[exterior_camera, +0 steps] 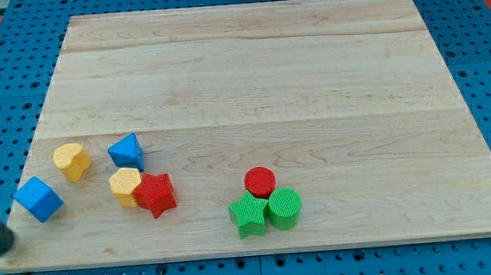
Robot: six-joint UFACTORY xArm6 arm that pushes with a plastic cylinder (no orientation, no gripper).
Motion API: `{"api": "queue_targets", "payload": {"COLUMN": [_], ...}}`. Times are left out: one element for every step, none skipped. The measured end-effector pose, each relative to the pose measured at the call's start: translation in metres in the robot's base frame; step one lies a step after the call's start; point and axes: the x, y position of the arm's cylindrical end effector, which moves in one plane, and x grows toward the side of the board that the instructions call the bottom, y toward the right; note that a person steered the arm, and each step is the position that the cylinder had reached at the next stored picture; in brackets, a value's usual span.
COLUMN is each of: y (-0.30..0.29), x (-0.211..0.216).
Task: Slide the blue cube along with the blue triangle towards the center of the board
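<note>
The blue cube (38,199) sits near the board's left edge, low in the view. The blue triangle (126,151) lies to its upper right, beyond the yellow heart (72,160). My rod enters from the view's left edge, and my tip (10,241) is moving at the board's bottom-left corner, just below and left of the blue cube, a small gap apart from it.
A yellow hexagon (126,185) touches a red star (155,194) right of the cube. A red cylinder (260,181), green star (249,214) and green cylinder (284,208) cluster at bottom centre. The wooden board (250,76) lies on a blue pegboard.
</note>
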Motion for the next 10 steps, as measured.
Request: {"api": "queue_targets", "payload": {"y": [0.000, 0.040, 0.088, 0.110, 0.089, 0.055, 0.080, 0.158, 0.254, 0.299], "x": [-0.013, -0.040, -0.082, -0.128, -0.134, -0.127, -0.114, -0.109, -0.122, -0.152]}}
